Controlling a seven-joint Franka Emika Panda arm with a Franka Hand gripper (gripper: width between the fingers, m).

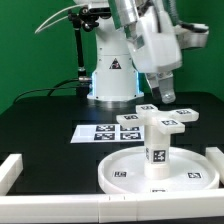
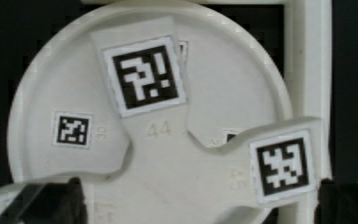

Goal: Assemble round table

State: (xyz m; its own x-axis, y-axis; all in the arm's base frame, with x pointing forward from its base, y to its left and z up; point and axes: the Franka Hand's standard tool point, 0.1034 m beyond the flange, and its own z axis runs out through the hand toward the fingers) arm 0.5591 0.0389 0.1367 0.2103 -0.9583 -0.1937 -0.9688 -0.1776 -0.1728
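Observation:
The large rimmed round disc lies flat on the black table near the front. The short thick cylinder leg stands upright in its middle. The flat cross-shaped base sits on top of the leg. My gripper hangs just above the base, fingers pointing down and spread wide. In the wrist view the cross-shaped base fills the picture, with the disc behind it. Dark fingertips show at either side of the base, and I see no grip on it.
The marker board lies behind the disc, toward the exterior view's left. White border blocks stand at the left, right and front of the table. The robot's pedestal is at the back.

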